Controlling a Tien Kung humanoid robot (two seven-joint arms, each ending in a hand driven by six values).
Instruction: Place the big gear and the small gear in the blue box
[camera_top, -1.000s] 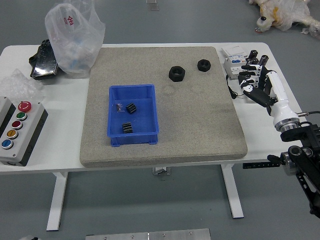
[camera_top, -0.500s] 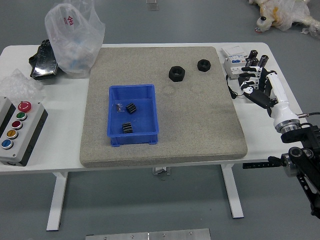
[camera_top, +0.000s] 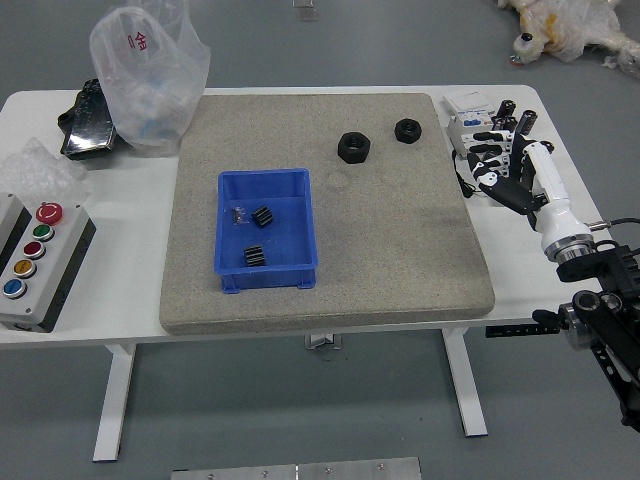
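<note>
White device partly hidden behind the open robot hand

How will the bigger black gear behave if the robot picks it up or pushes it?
The big gear looks rigid, so it probably keeps its shape when gripped. It lies flat on the grey mat, so a push would likely slide it, not roll it.

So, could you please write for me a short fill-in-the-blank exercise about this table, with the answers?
The big gear and the small gear lie outside the ____ box.
Inside the box are ____ dark ridged blocks.
Of the gears, the ____ one is closer to the robot's right hand.

Missing words: blue; two; small.
</note>
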